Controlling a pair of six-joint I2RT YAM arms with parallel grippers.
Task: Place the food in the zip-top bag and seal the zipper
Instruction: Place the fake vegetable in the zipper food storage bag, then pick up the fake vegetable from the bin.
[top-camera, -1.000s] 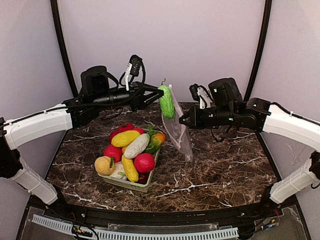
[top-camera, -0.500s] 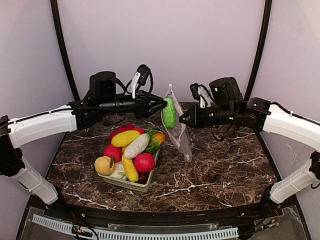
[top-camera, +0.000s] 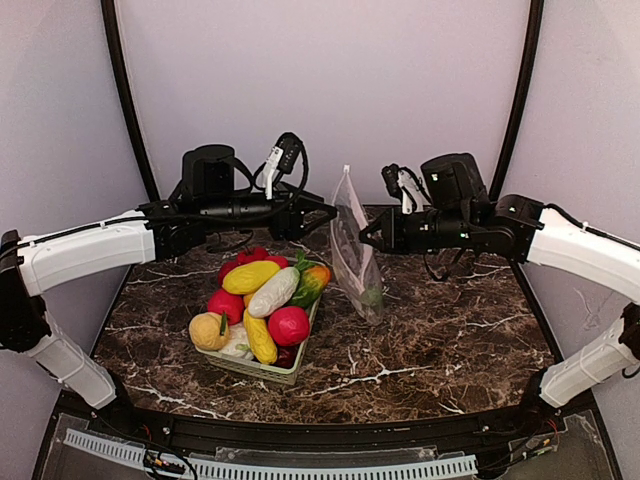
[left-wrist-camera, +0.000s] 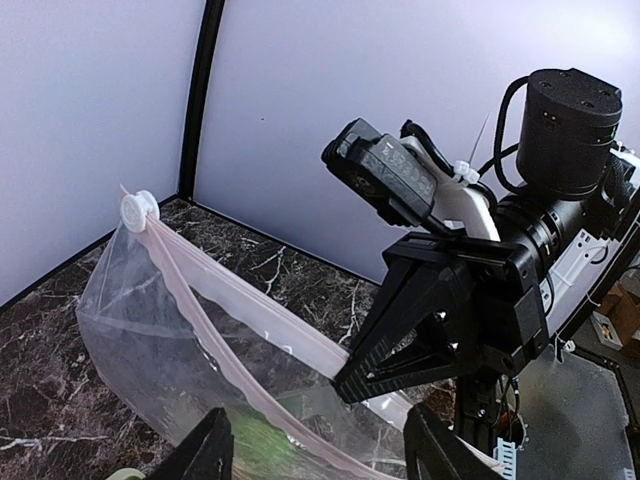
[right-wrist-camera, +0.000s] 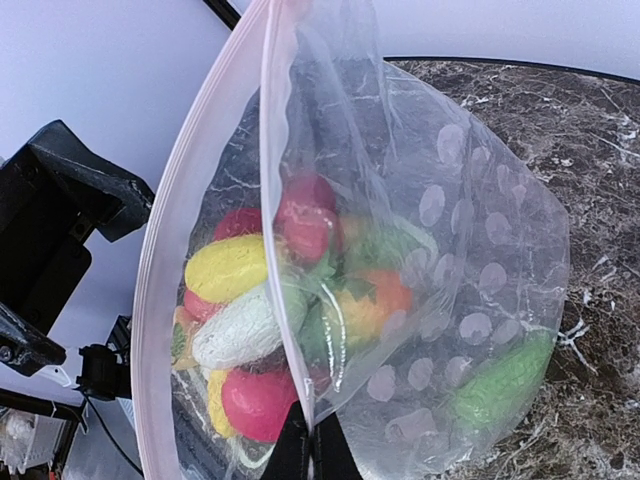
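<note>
The left gripper (top-camera: 326, 212) hung over the bag's mouth with its fingers (left-wrist-camera: 213, 447) spread and nothing between them. Half a second before, it had been holding a green piece there. That green piece (top-camera: 372, 296) now lay at the bottom of the bag (top-camera: 352, 250), plain through the dotted plastic in the right wrist view. Across from it the right gripper (top-camera: 366, 238) was clamped on the bag's rim, pinching the pink zipper (left-wrist-camera: 235, 300) and keeping the mouth up and agape. The white slider (left-wrist-camera: 138, 207) sat at the far end. The bag's lower corner hung clear above the table (top-camera: 450, 340). To my eye that made one item in and a good deal to go, since the rest of the food (top-camera: 262, 300) sat heaped in the basket (top-camera: 262, 370), just beside the bag. The left arm would likely have to go back there, and the zipper had not yet been run.
</note>
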